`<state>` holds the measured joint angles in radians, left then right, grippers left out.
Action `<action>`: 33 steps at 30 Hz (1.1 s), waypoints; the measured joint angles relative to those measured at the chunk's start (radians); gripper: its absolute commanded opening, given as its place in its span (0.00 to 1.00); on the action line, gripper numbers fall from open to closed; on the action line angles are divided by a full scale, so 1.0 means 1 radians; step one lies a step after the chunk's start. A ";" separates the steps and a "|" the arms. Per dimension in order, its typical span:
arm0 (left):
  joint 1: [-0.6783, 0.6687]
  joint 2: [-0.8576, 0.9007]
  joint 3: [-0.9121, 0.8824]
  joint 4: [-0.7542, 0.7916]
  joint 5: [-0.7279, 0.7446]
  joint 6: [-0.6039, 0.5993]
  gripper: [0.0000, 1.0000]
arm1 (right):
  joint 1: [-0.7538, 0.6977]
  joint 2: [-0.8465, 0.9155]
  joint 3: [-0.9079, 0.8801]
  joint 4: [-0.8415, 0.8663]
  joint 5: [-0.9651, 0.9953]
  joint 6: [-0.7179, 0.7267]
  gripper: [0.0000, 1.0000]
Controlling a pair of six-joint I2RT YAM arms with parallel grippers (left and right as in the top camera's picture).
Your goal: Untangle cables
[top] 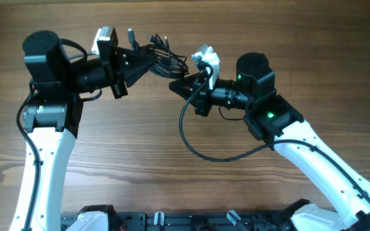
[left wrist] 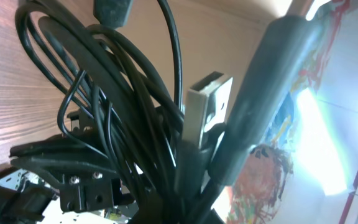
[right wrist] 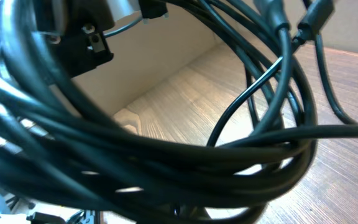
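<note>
Clamps the left pincer [top: 135, 59] on the cables [top: 162, 58], holding the dark tangle above the wooden surface [top: 140, 141]. Has the right pincer [top: 177, 85] just beside the tangle's other side; its jaws are together. Shows one silvery plug [left wrist: 207, 106] among the loops.

The tangle of thin blackish-green cables [right wrist: 166, 162] fills both wrist views, blurred and cropped at every edge, hiding each camera's own jaws, but the left gripper [top: 148, 61] clamps it and the right gripper [top: 175, 85] is shut.
</note>
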<state>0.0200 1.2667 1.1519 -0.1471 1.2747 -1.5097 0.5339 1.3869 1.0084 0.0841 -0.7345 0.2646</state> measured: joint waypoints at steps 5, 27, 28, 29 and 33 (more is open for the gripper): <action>0.005 0.000 0.000 0.003 0.014 -0.008 0.04 | 0.002 0.000 0.002 -0.203 0.200 0.011 0.18; 0.033 0.000 0.000 -0.136 -0.080 0.142 0.04 | 0.002 0.001 -0.004 0.097 0.323 0.406 0.60; 0.034 0.000 0.000 -0.138 -0.085 0.147 0.04 | 0.002 0.001 -0.004 0.098 0.307 0.420 0.61; 0.034 -0.001 0.000 -0.143 -0.092 0.160 0.04 | 0.002 0.001 -0.004 0.098 0.287 0.434 0.61; 0.034 -0.001 0.000 -0.187 -0.113 0.201 0.04 | 0.002 0.001 -0.004 0.097 0.252 0.454 0.59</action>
<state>0.0536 1.2655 1.1522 -0.3340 1.1622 -1.3083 0.5358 1.3880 1.0046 0.1814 -0.4824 0.7189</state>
